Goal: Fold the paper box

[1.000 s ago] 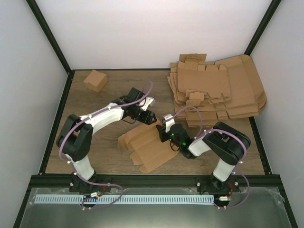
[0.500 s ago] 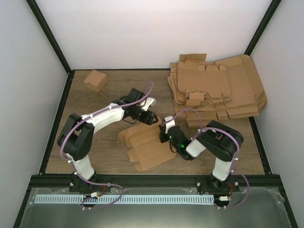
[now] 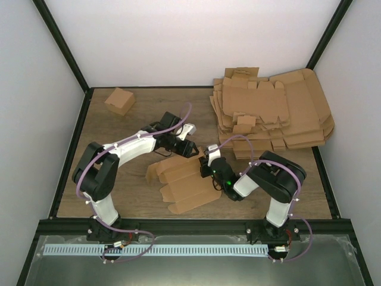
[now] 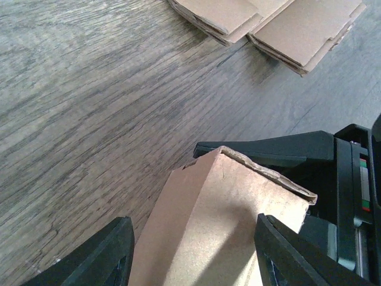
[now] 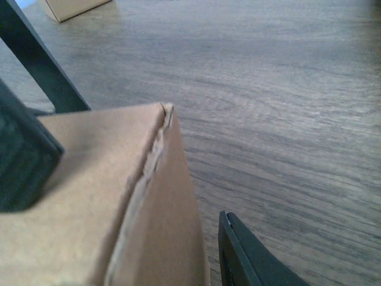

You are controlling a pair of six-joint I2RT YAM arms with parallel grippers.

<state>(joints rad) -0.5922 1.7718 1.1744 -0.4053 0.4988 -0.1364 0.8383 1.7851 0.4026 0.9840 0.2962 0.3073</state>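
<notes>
Up top, at centre of table [image 3: 131, 198]: paper box [image 3: 186, 186] lies part-folded btwn both arms. Left gripper [image 3: 189, 149] is at its far edge, right gripper [image 3: 207, 162] at its right corner.

Left wrist: jaws spread, raised flap btwn them, no pinch.

Right wrist: one finger [image 5: 24, 155] hidden behind cardboard, other [image 5: 250, 256] just beside folded ridge; can't tell if clamped.

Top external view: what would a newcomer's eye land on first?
The part-folded paper box at centre, where the left gripper and right gripper meet at its far edge. Then the untidy stack of flat cardboard blanks at far right, and a small finished box at far left.
</notes>
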